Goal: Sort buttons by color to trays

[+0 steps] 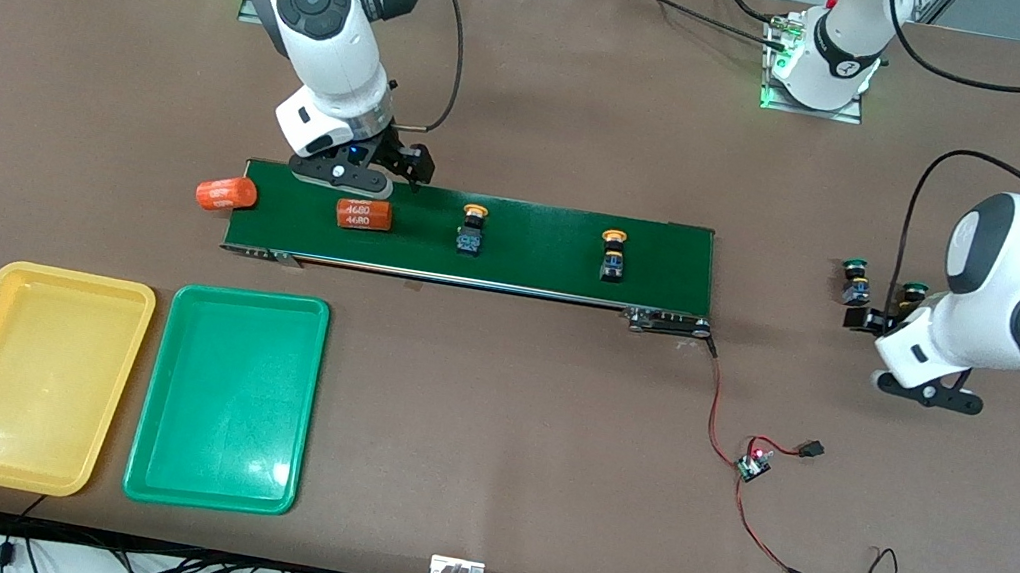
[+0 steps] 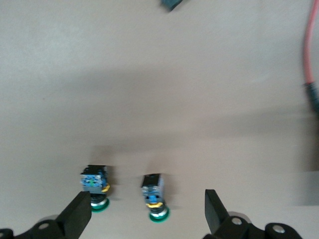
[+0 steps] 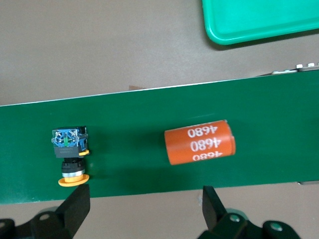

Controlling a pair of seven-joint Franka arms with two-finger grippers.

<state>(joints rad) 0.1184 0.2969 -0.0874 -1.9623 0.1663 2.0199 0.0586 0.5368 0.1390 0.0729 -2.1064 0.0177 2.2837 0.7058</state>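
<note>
Nearest the front camera, toward the right arm's end of the table, the yellow tray (image 1: 32,377) and the green tray (image 1: 227,398) lie side by side, nothing in either. On the conveyor belt (image 1: 533,270) sit two yellow-capped buttons (image 1: 472,228) (image 1: 614,255) and an orange cylinder (image 1: 364,214); a second cylinder (image 1: 225,195) lies at its end. Two green-capped buttons (image 1: 855,283) (image 2: 153,195) rest on the table beside the left gripper (image 2: 147,219), fingers spread. The right gripper (image 3: 145,211) hovers at the belt's edge, fingers spread, holding nothing.

green tray (image 3: 261,20) — cropped (one corner only)
</note>
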